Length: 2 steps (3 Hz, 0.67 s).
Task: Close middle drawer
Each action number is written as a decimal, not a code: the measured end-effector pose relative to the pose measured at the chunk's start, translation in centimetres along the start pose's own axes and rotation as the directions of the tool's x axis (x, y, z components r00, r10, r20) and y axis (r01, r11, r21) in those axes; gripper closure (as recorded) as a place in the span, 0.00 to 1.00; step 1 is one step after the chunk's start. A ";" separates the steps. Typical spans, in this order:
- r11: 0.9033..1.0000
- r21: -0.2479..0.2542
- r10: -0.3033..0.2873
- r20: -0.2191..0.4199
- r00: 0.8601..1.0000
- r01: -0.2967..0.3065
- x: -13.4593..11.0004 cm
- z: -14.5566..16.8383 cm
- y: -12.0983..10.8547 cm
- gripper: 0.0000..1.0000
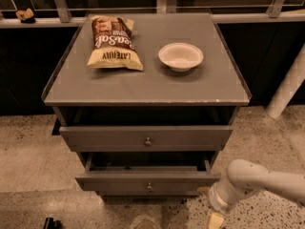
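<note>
Under the grey top of the cabinet (pixel 143 87) we see two fronts standing out from the body. The upper, wider one is the top drawer (pixel 105 138), and beneath it the middle drawer (pixel 119 180) is pulled out too, its dark inside showing behind the flat front panel and its small round knob (pixel 149 186) at the centre. Below that front only a thin strip of the lowest drawer (pixel 143 193) shows. On the cabinet top lie a chip bag (pixel 113 49) toward the back left and a white bowl (pixel 180 56) to its right, the two well apart. At the cabinet's lower right corner a white arm (pixel 257 178) comes in from the right edge, and the gripper (pixel 215 220) hangs low over the speckled floor (pixel 28 151), just beside and below the right end of the middle drawer's front. We cannot tell whether it touches the drawer, but it is wide open. A white pole (pixel 288 85) leans to the right of the cabinet.
</note>
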<state>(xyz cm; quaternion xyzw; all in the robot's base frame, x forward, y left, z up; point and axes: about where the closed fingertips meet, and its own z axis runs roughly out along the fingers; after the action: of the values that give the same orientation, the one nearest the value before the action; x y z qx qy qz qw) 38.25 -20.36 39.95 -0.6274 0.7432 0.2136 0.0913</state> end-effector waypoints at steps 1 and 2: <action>0.997 0.069 0.041 -0.066 0.997 -0.037 1.4 3.1 0.0 0.00; 0.976 0.176 0.145 -0.076 0.986 -0.130 2.1 5.2 -3.2 0.00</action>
<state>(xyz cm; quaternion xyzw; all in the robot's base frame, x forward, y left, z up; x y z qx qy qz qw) 40.25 -20.37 33.79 -0.5732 0.8037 0.1271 0.0964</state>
